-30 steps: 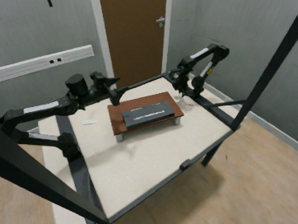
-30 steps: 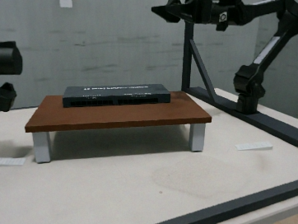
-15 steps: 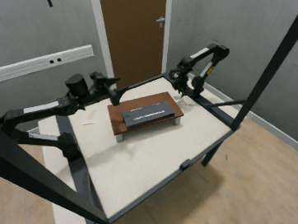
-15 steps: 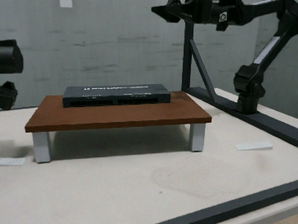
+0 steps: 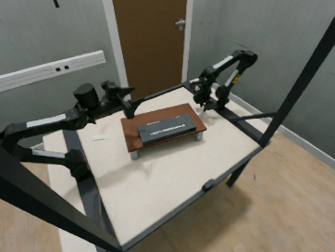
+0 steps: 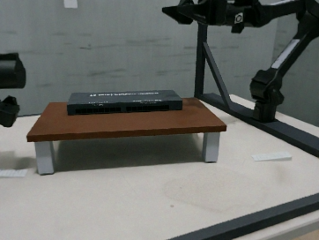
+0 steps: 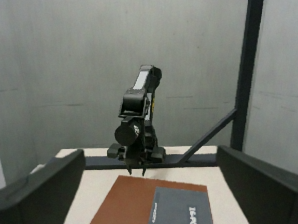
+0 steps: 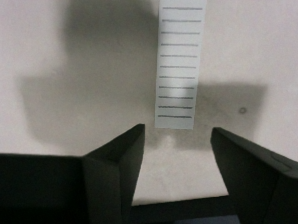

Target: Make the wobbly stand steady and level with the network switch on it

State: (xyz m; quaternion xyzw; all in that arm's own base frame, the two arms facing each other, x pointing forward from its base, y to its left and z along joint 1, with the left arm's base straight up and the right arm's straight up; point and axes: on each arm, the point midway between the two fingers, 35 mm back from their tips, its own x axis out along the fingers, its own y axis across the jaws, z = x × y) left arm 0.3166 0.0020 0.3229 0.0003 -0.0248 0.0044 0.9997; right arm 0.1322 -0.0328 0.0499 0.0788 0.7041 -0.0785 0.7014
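Showing close, the striped wedge (image 8: 177, 75) below.

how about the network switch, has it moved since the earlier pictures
No, the network switch shows no visible shift in the exterior view, judged against the upright frame post.
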